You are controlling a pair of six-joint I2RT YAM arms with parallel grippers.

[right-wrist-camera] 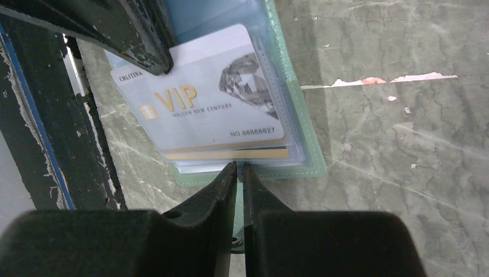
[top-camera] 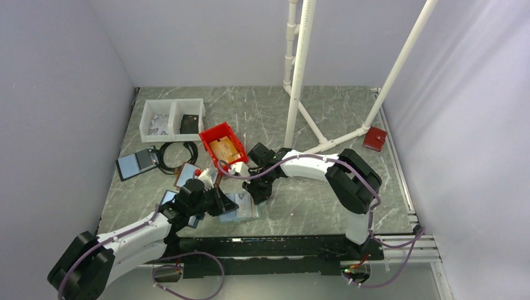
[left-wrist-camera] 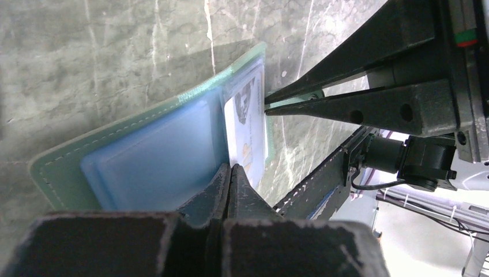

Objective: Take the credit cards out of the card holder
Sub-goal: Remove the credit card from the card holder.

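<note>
While our right gripper (right-wrist-camera: 239,173) pinches the teal edge of the card holder (right-wrist-camera: 300,115), lying at 6 o'clock on the table (top-camera: 312,206), our left gripper (left-wrist-camera: 229,173) looks clamped on the VIP card (right-wrist-camera: 202,104) corner. We should draw it flat along the pocket. The red bin (top-camera: 222,145) crowds 12 o'clock, and room lies toward 3 o'clock.

Teal-green-edged bifold card holder (right-wrist-camera: 313,158): matt, leather-like border with a visible stitched seam, enclosing glossy, transparent pale blue plastic pockets; under one pocket film sits a silver-white plastic credit card (right-wrist-camera: 202,98) with a smooth, lightly sheened face and gold print. Grey-green marble-patterned bench (right-wrist-camera: 403,190): smooth, low-gloss surface, chipped pale in a few small spots. Black tapered fingers of the left end effector (left-wrist-camera: 229,173) and right end effector (right-wrist-camera: 238,170): matt hard plastic in look, scuffed and greyed along the edges.
</note>
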